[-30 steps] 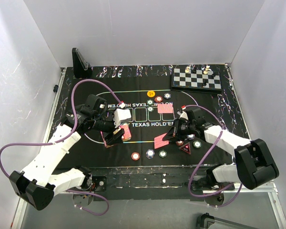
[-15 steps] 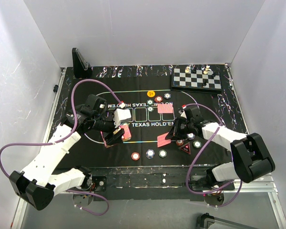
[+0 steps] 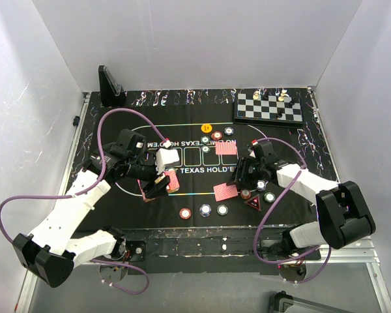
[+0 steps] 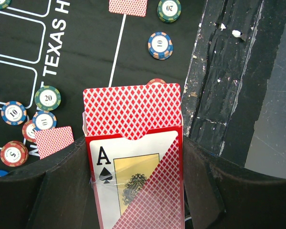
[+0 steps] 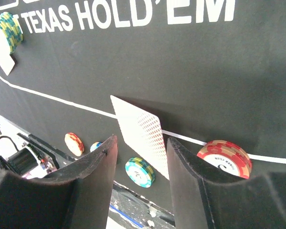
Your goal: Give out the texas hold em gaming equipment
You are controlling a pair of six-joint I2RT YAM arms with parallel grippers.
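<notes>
Currently the right hand [image 5: 142, 140] hangs low over the black mat [image 5: 190, 71], close to the white line near its front edge. Its fingers [image 5: 97, 167] stand apart with a clear gap between them.
- One red-backed card [image 5: 142, 129] is tilted up off the mat and shows through that gap, just past the fingertips. Neither finger appears to touch it, so the right hand holds nothing.
- A red chip [image 5: 225, 158] sits just to one side of the card, and a green chip [image 5: 140, 172] sits by its near corner.
- From the top view, the red triangular marker [image 3: 253, 203] lies just beside this group.

The left hand [image 4: 132, 157] is clamped narrow on a card pack [image 4: 148, 191], with one finger pressed to each long side.
- The pack's face shows an ace of spades, and red-backed cards stick out of its open end.
- The pack is held over the left part of the mat, near the bare dark bench [image 4: 229, 86].

More chips are scattered on the mat ahead of the pack. A second card [image 3: 227, 148] lies at mid-mat. The chessboard [image 3: 268, 106] sits at the far right corner, well apart from both hands.
</notes>
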